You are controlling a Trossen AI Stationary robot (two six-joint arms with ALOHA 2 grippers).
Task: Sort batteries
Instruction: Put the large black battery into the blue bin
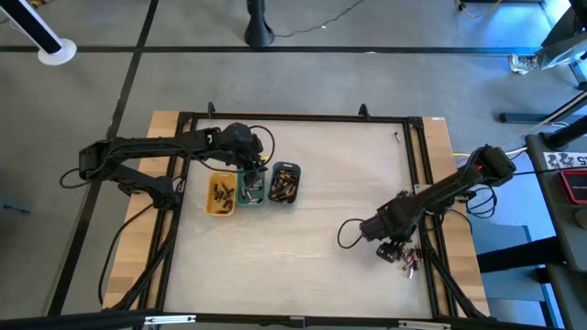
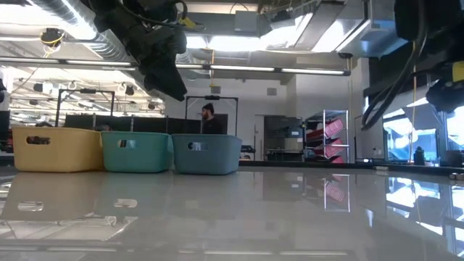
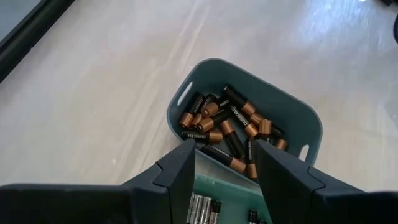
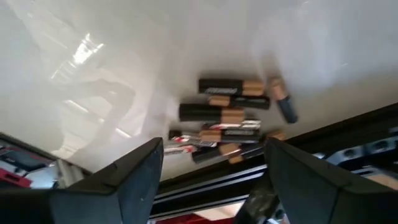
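Three small trays stand side by side left of the table's middle: yellow (image 1: 220, 195), green (image 1: 251, 189) and grey-blue (image 1: 283, 183). Each holds batteries, and the grey-blue tray (image 3: 311, 124) has black-and-copper ones (image 3: 227, 127). Silvery batteries (image 3: 202, 208) lie in the green tray. My left gripper (image 3: 224, 155) hangs open above the green tray's edge nearest the grey-blue tray, with nothing between its fingers. A loose pile of batteries (image 4: 227, 118) lies on the table near its right edge (image 1: 409, 261). My right gripper (image 4: 214, 149) hovers open just above that pile, clear of it.
A black frame rail (image 1: 431, 192) runs around the tabletop, close behind the loose pile (image 4: 323, 134). Pale tabletop (image 1: 339, 183) stretches between the trays and the pile. In the low view a person (image 2: 208, 116) stands far back in the room.
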